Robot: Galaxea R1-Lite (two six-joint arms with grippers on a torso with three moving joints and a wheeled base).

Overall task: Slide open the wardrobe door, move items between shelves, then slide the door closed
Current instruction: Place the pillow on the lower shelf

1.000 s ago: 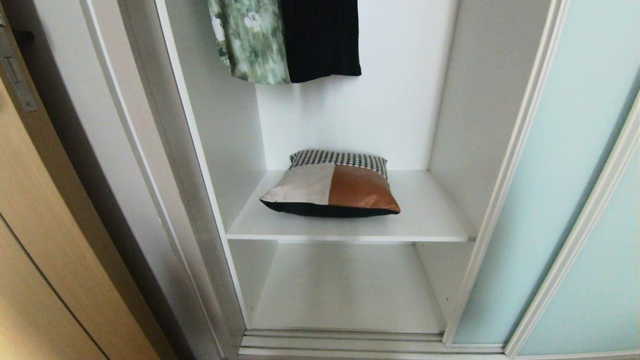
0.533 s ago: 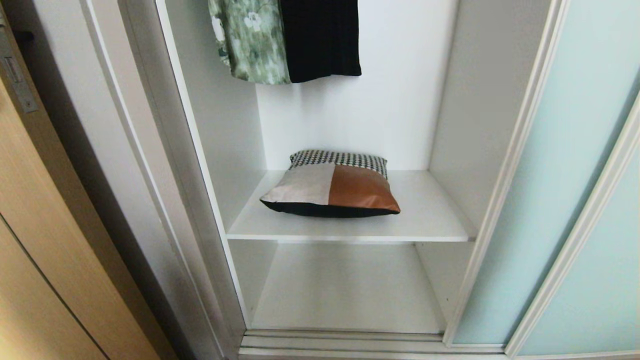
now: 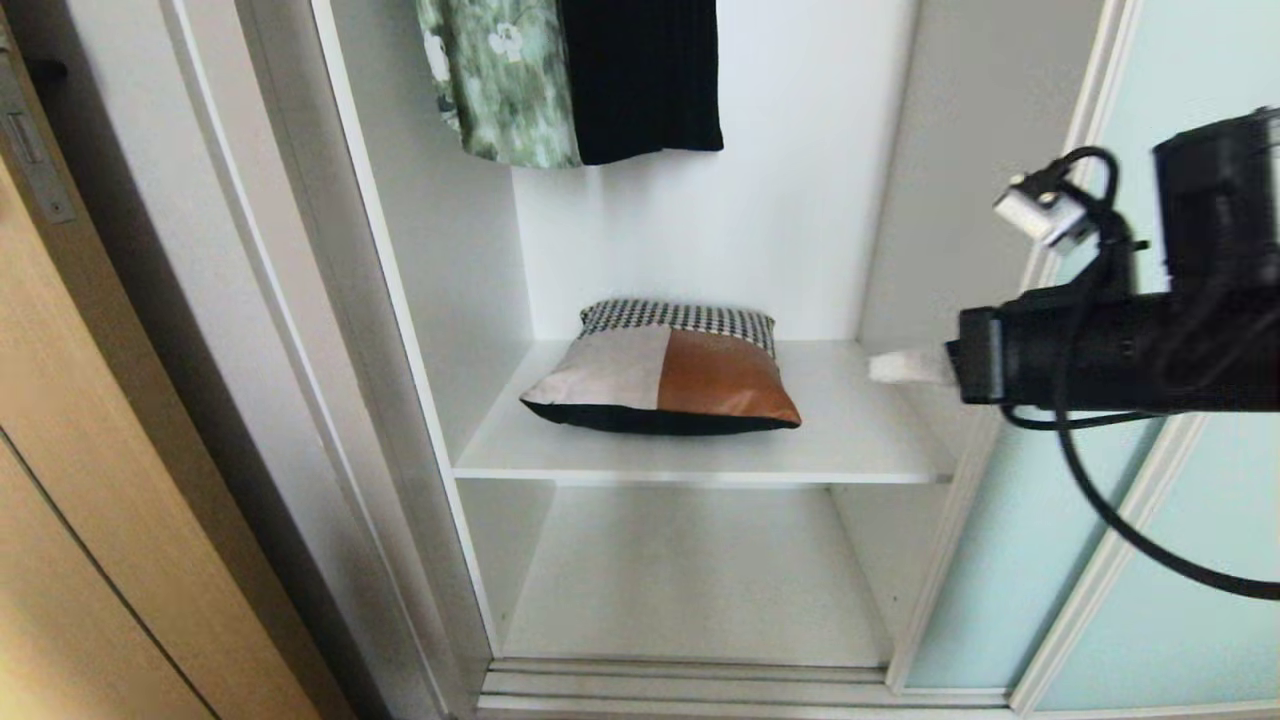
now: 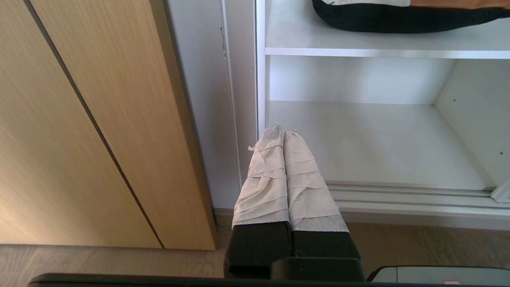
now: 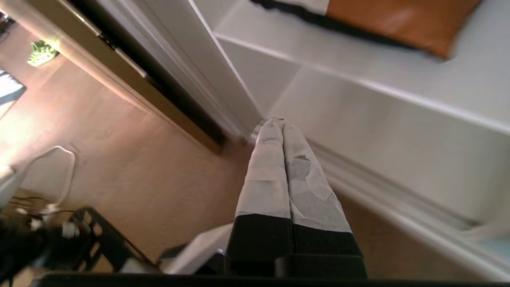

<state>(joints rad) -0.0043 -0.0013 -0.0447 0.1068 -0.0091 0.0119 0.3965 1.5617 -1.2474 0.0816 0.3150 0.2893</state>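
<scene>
The frosted blue-green sliding wardrobe door [image 3: 1130,330] stands slid aside at the right, leaving the wardrobe open. A patchwork cushion [image 3: 662,372] of beige, rust-brown and houndstooth lies on the upper white shelf [image 3: 860,440]; its dark edge [image 4: 402,18] and rust corner [image 5: 398,20] show in the wrist views. The lower shelf [image 3: 690,580] is bare. My right gripper [image 3: 885,368] reaches in from the right, level with the cushion and apart from it, shut and empty [image 5: 279,123]. My left gripper [image 4: 282,133] hangs low before the lower shelf, shut and empty.
A green floral garment [image 3: 500,80] and a black one [image 3: 645,75] hang above the cushion. A tan wood-grain door [image 3: 90,500] stands at the left. The sliding track [image 3: 690,685] runs along the wardrobe's foot above the wood floor [image 4: 418,247].
My right arm has swung into the head view from the right, its shut gripper now beside the upper shelf. The cushion and door have not moved.
</scene>
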